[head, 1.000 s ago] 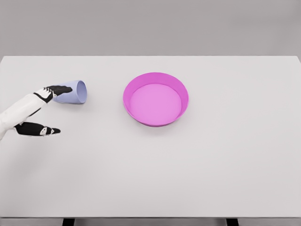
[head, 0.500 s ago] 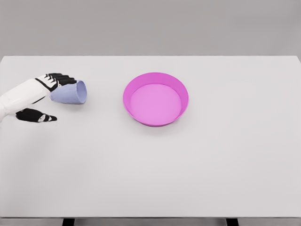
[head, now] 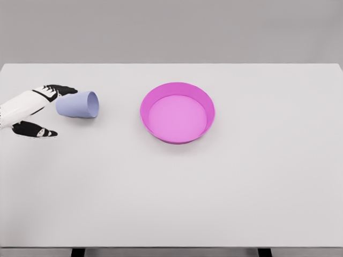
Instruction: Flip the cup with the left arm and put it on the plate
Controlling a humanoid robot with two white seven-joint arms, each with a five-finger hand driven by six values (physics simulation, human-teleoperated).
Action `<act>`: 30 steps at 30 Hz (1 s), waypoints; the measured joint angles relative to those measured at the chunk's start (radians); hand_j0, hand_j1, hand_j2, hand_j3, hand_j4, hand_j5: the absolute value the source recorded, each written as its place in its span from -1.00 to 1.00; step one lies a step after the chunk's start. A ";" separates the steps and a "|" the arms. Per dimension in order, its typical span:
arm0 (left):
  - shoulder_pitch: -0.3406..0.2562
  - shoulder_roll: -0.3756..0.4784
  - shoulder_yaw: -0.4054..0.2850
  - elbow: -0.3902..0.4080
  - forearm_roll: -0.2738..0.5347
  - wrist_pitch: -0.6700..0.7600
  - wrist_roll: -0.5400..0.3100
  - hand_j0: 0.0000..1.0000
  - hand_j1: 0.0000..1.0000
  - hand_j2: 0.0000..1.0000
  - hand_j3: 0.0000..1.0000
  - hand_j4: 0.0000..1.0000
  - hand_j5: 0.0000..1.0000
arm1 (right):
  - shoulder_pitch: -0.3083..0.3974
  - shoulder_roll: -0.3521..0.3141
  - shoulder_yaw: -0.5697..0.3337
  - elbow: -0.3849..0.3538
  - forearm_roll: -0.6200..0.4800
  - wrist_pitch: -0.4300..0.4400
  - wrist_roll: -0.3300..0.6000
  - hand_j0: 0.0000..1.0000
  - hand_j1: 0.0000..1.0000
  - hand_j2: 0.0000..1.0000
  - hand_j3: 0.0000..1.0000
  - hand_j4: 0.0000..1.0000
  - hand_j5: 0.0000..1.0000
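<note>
A pale lavender cup [head: 79,105] lies on its side on the white table, mouth turned to the right. My left hand [head: 51,110] sits just left of the cup's base, open, with the black fingers [head: 60,90] stretched over the top rear of the cup and the thumb [head: 36,130] low and apart from it. I cannot tell whether the fingers touch the cup. A magenta plate [head: 177,112] with a raised rim rests right of the cup, near the table's middle. The right arm is out of view.
The white table [head: 214,187] fills the view, with its far edge against a grey wall and its front edge near the bottom of the picture.
My left hand has drawn back to the left, so more of the cup's body shows. The cup and plate have stayed where they were.
</note>
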 measured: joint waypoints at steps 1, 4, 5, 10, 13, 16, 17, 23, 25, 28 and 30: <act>-0.035 -0.011 -0.010 0.003 -0.006 0.000 -0.021 1.00 1.00 1.00 1.00 1.00 1.00 | 0.000 0.000 0.000 0.000 0.000 0.000 0.000 1.00 1.00 1.00 1.00 1.00 1.00; -0.072 -0.046 -0.049 0.010 -0.027 0.008 -0.056 1.00 1.00 1.00 1.00 1.00 1.00 | 0.000 0.000 0.000 0.000 0.000 0.000 0.000 1.00 1.00 1.00 1.00 1.00 1.00; -0.080 -0.052 -0.057 0.011 -0.031 0.009 -0.062 1.00 1.00 1.00 1.00 1.00 1.00 | 0.000 0.000 0.000 0.000 0.000 0.000 0.000 1.00 1.00 1.00 1.00 1.00 1.00; -0.129 -0.078 -0.075 0.073 -0.037 0.099 -0.074 1.00 1.00 1.00 1.00 1.00 1.00 | 0.000 0.000 0.000 0.000 0.000 0.000 0.000 1.00 1.00 1.00 1.00 1.00 1.00; -0.143 -0.087 -0.078 0.113 -0.039 0.180 -0.076 1.00 1.00 1.00 1.00 1.00 1.00 | 0.000 0.000 0.000 0.000 0.000 0.000 0.000 1.00 1.00 1.00 1.00 1.00 1.00; -0.144 -0.096 -0.083 0.127 -0.045 0.261 -0.076 1.00 1.00 1.00 1.00 1.00 1.00 | 0.000 0.000 0.000 0.000 0.000 0.000 0.000 1.00 1.00 1.00 1.00 1.00 1.00; -0.147 -0.099 -0.085 0.125 -0.051 0.290 -0.076 1.00 1.00 1.00 1.00 1.00 1.00 | 0.000 0.000 0.000 0.000 0.000 0.000 0.000 1.00 1.00 1.00 1.00 1.00 1.00; -0.143 -0.112 -0.114 0.032 -0.143 0.495 -0.077 1.00 1.00 1.00 1.00 1.00 1.00 | 0.000 0.000 0.000 0.000 0.000 0.000 0.000 1.00 1.00 1.00 1.00 1.00 1.00; -0.143 -0.113 -0.119 0.015 -0.157 0.524 -0.077 1.00 1.00 1.00 1.00 1.00 1.00 | 0.000 0.000 0.000 0.000 0.000 0.000 0.000 1.00 1.00 1.00 1.00 1.00 1.00; -0.144 -0.116 -0.122 0.001 -0.165 0.543 -0.077 1.00 1.00 1.00 1.00 1.00 1.00 | 0.000 0.000 0.000 0.000 0.000 0.000 0.000 1.00 1.00 1.00 1.00 1.00 1.00; -0.146 -0.125 -0.123 -0.006 -0.166 0.548 -0.077 1.00 1.00 1.00 1.00 1.00 1.00 | 0.000 0.000 0.000 0.000 0.000 0.000 0.000 1.00 1.00 1.00 1.00 1.00 1.00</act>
